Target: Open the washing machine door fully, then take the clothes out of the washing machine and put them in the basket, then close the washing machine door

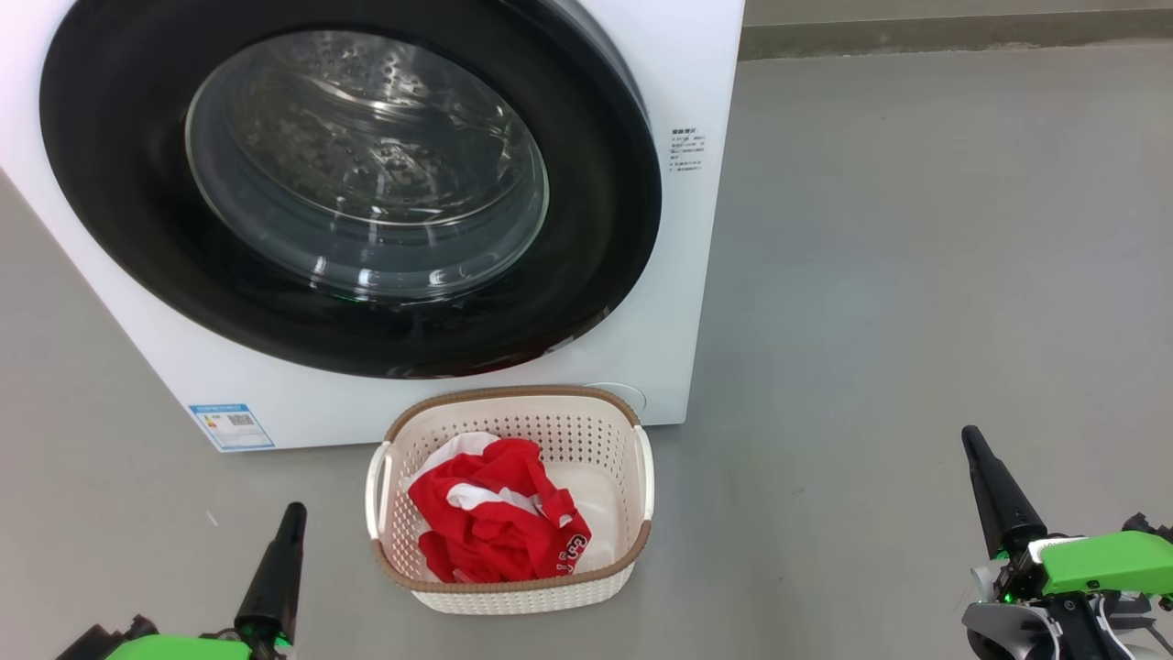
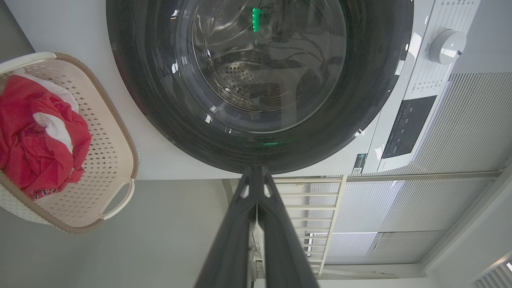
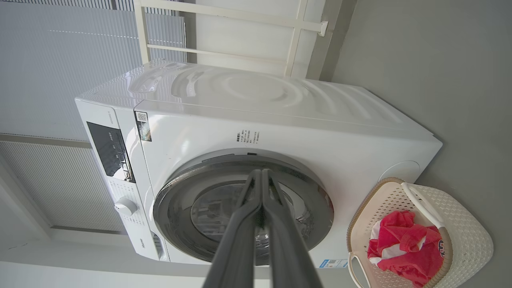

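Note:
The washing machine (image 1: 696, 275) (image 3: 280, 132) stands white in front of me, and its black-rimmed door (image 1: 348, 183) (image 2: 260, 80) (image 3: 244, 216) sits flush against the front, closed. Just below the door on the floor rests the cream basket (image 1: 513, 596) (image 2: 116, 156) (image 3: 472, 236). The red and white clothes (image 1: 495, 522) (image 2: 36, 136) (image 3: 404, 248) lie bunched inside it. My left gripper (image 1: 293, 513) (image 2: 256, 172) is shut and empty, low at the basket's left. Farther off to the basket's right, my right gripper (image 1: 971, 440) (image 3: 260, 174) is shut and empty too.
Grey floor (image 1: 916, 275) spreads to the right of the machine and around the basket. A control panel with a dial (image 2: 448, 46) (image 3: 126, 206) tops the machine's front. Slatted blinds and a white rail frame (image 3: 224, 52) stand behind it.

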Robot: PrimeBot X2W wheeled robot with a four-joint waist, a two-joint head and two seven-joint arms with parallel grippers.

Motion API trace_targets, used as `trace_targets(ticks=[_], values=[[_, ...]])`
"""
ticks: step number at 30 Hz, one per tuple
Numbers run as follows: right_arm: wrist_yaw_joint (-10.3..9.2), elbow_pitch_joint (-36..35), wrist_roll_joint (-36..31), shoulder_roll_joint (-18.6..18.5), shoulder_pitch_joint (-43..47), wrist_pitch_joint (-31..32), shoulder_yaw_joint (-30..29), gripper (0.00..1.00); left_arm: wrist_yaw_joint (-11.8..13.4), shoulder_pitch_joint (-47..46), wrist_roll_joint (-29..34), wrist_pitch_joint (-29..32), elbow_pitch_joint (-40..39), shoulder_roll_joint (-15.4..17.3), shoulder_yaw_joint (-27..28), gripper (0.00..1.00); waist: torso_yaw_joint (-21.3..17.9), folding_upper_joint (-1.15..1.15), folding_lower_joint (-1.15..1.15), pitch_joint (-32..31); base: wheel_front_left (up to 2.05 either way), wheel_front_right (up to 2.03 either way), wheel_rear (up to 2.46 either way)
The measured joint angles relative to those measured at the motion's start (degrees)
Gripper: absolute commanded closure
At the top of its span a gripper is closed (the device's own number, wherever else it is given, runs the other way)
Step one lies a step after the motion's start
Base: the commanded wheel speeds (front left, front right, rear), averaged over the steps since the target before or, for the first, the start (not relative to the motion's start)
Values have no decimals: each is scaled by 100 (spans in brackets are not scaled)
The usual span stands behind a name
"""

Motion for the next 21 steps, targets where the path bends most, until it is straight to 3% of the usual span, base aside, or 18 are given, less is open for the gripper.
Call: trace_targets(ticks=[21], values=[[0,1,-1,1,0,8,-14,100,0,0,0,0,0,0,1,100,0,0,0,0,0,0,0]])
